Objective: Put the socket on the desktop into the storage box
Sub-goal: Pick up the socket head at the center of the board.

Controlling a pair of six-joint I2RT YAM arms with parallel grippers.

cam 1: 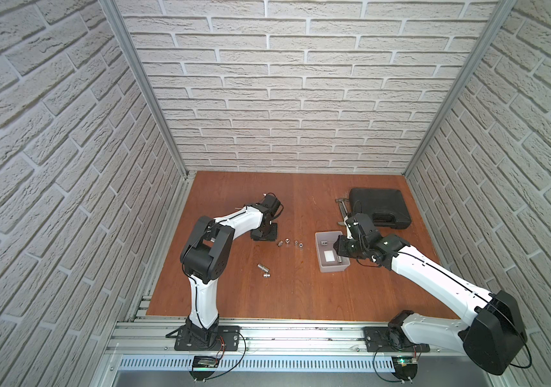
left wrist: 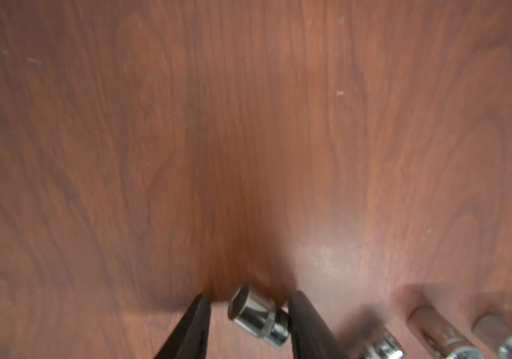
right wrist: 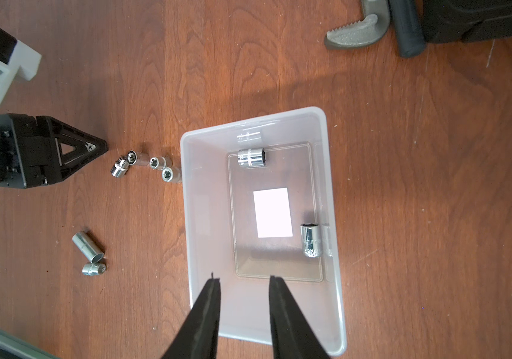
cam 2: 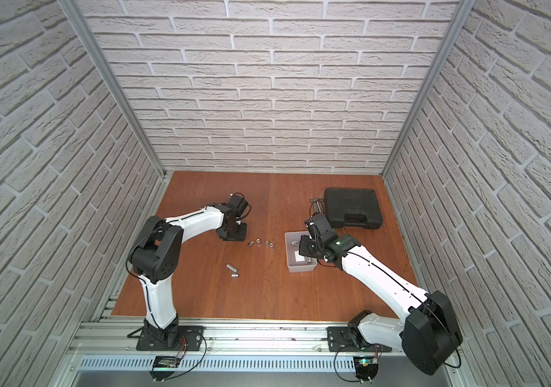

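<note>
Several chrome sockets lie on the reddish-brown desktop (cam 1: 284,295). One short socket (left wrist: 258,314) lies on its side between the fingers of my left gripper (left wrist: 248,303). It touches one finger, and a gap shows at the other, so the gripper is open. In a top view this gripper (cam 1: 273,238) stands low at the left end of a row of sockets (cam 1: 296,242). The storage box (cam 1: 334,268) holds two sockets (right wrist: 251,158) (right wrist: 311,240). My right gripper (right wrist: 244,279) hangs open and empty over the box's near end.
Two more sockets (cam 1: 261,267) (cam 1: 266,275) lie left of the middle of the desktop. A black tool case (cam 1: 379,207) sits at the back right, with a grey wrench (right wrist: 354,31) beside it, behind the box. Brick-pattern walls close in three sides.
</note>
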